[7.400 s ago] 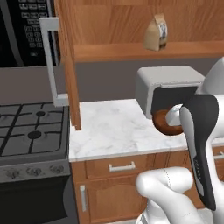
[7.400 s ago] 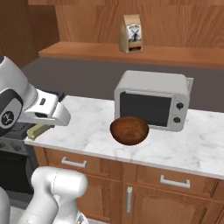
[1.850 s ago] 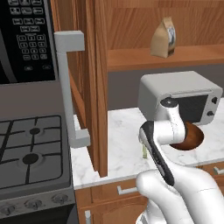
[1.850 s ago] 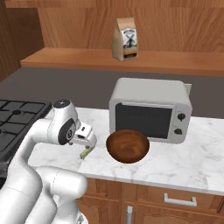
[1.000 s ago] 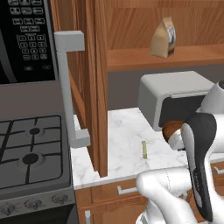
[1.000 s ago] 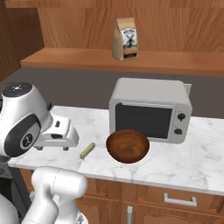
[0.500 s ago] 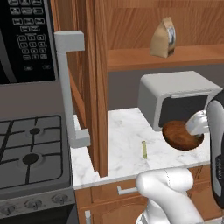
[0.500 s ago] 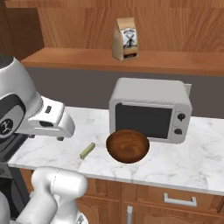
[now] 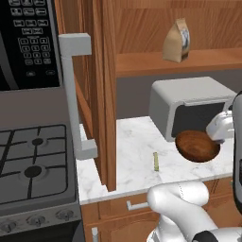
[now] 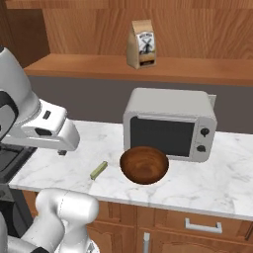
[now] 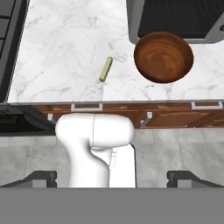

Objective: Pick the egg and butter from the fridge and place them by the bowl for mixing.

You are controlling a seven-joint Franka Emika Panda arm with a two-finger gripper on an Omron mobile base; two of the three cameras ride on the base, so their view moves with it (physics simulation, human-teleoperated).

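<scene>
butter point(image 11: 105, 69) near bowl point(image 11: 163, 56), fingers point(image 11: 42, 177) apart

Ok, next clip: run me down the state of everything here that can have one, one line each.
butter: lying flat on the marble counter, left of the bowl, apart from it, not held.
bowl: upright, empty, in front of the microwave.
microwave: door shut.
paper bag: standing upright on the wooden shelf.
hand: raised above the counter, holding nothing, fingers spread wide.
stove: nothing on its burners.

A label on the paper bag, digits on the black keypad.
</scene>
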